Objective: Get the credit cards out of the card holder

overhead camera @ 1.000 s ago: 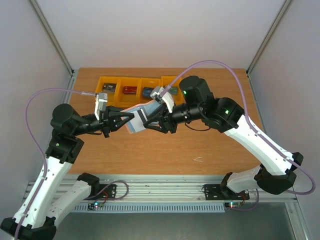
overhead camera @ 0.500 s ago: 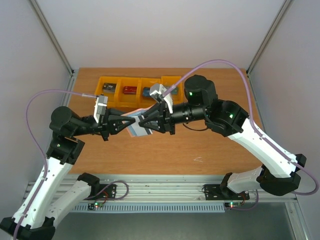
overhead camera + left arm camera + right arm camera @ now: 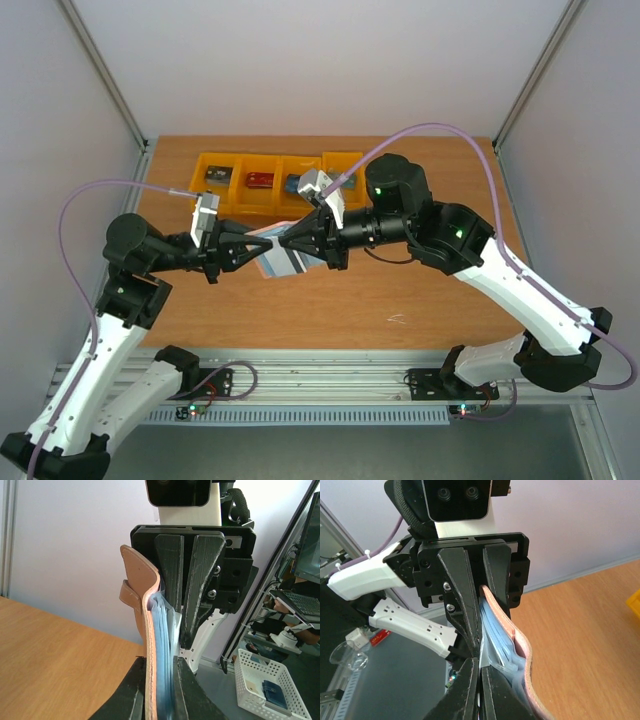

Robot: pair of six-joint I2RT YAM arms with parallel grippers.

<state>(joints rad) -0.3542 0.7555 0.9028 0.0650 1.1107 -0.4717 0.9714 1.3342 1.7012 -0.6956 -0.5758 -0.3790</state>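
Keeping holder (image 3: 146, 630) clamped in left gripper (image 3: 159, 682), draw right gripper (image 3: 480, 680), apparently pinched on card (image 3: 496, 652), straight back.

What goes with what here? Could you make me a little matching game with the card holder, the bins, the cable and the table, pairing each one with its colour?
Things:
1. card holder
2. bins
3. cable
4. table

Colours:
A. purple
B. brown wood
C. pinkish outside, light blue inside
D. orange

Pairs: 1-C, 2-D, 3-A, 4-B
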